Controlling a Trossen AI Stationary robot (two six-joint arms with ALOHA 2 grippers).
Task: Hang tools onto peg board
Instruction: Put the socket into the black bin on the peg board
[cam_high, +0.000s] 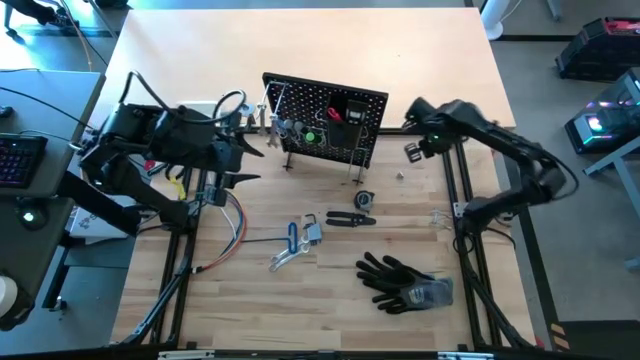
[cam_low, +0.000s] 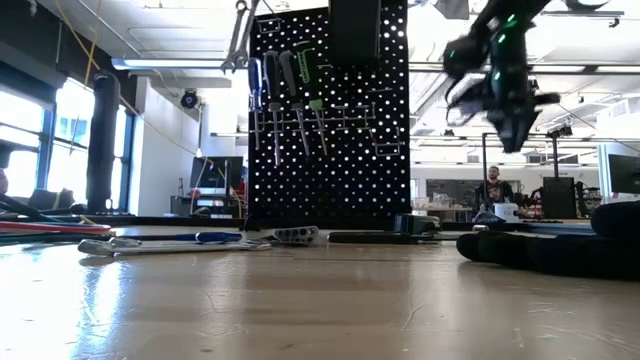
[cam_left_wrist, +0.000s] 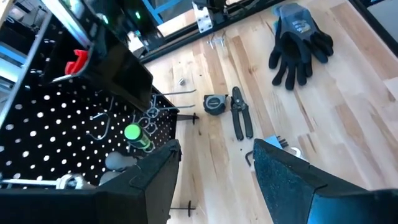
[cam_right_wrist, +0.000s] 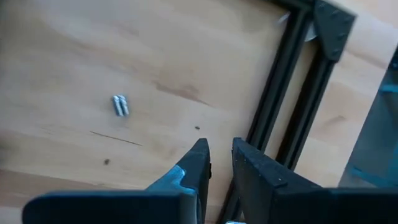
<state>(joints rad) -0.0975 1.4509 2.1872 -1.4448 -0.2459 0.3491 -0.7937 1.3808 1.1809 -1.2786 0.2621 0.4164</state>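
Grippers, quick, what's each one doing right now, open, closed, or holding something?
Left gripper: open, holding nothing, by the peg board.
Right gripper: slightly open, narrow gap, holding nothing, above the table.

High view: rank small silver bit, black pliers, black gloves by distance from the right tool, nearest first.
From the right tool, beside the peg board's right end:
1. Small silver bit, on the table just in front of the tool.
2. Black pliers, mid-table, in front of the board.
3. Black gloves, toward the table's front edge.
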